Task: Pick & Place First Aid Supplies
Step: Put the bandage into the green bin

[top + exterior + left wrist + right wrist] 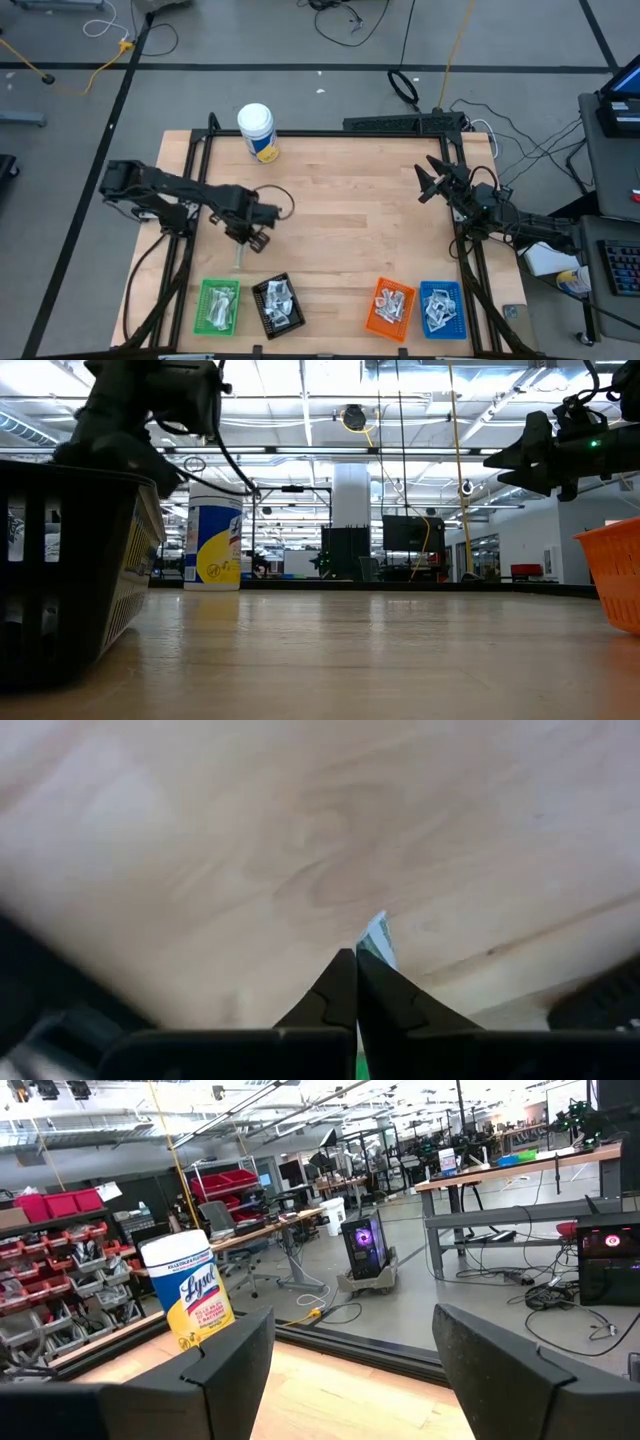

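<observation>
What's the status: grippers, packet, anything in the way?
Left gripper shut on a thin packet, above bare table near the green tray. Right gripper open, waiting at the right edge. Nothing in the way.

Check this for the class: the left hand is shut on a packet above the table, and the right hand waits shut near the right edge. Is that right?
One error: the right hand is open; the right wrist view shows its fingers wide apart. The left hand is indeed shut on a packet.
</observation>
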Robot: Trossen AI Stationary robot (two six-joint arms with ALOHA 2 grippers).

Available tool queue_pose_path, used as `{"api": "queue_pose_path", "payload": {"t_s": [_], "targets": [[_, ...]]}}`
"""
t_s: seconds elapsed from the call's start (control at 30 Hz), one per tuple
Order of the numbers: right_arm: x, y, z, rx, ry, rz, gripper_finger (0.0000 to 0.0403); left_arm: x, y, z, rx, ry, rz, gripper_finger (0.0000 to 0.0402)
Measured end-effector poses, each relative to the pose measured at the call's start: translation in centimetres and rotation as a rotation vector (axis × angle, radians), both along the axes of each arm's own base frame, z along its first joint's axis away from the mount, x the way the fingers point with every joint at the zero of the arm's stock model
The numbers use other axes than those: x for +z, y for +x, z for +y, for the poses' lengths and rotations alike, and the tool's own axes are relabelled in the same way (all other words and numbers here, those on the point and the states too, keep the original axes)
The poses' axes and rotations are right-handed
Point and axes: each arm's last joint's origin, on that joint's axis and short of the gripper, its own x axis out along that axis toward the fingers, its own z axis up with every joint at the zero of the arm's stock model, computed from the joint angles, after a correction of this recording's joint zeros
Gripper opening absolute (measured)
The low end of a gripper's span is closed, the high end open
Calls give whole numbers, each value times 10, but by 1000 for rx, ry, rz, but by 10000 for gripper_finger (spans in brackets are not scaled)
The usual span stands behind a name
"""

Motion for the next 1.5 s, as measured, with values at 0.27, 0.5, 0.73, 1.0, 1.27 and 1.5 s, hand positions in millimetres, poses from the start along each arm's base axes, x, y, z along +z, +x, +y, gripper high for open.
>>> {"api": "queue_pose_path", "payload": {"t_s": [0.27,0.5,0.73,1.0,1.27,1.5], "targets": [[0,0,0,0,0,0,267,32,-31,13,192,15,30,1],[0,0,0,0,0,0,267,42,-41,2,267,-15,42,0],[0,0,0,0,0,0,267,44,-49,-50,261,-62,83,0],[0,0,0,-1,0,0,267,42,-57,-110,300,-131,24,0],[0,0,0,0,0,0,267,33,-67,-136,307,-88,54,0],[0,0,0,0,0,0,267,4,-60,-143,248,-5,120,1]]}}
